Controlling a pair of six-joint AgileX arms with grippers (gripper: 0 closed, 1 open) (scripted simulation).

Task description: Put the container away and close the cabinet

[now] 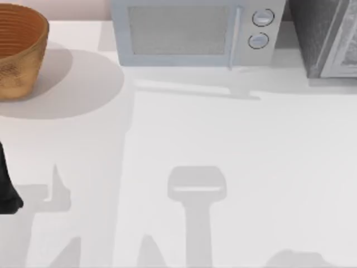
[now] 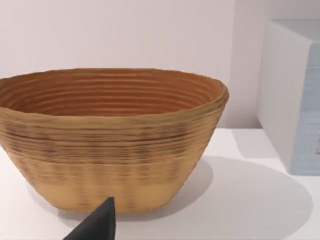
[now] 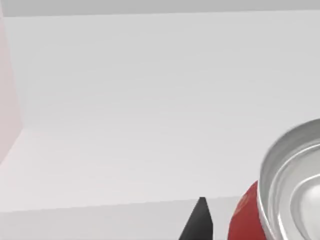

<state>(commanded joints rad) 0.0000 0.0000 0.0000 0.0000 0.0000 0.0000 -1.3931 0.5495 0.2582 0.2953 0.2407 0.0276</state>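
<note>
Our left arm (image 1: 8, 190) sits at the top view's left edge, its wrist facing the woven basket (image 2: 107, 137); grip state unclear. Our right wrist view has the red can (image 3: 280, 200) close by one fingertip (image 3: 200, 222); can't tell if we hold it.

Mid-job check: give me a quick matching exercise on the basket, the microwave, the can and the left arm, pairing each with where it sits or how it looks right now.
Things:
1. woven basket
2. microwave
3. can
4. left arm

Descriptions:
A. red body with a shiny silver top, close to the right wrist camera
B. dark shape at the table's left edge
C. far left corner of the table
D. back of the table, two round knobs on its front

Pairs: 1-C, 2-D, 3-A, 4-B
</note>
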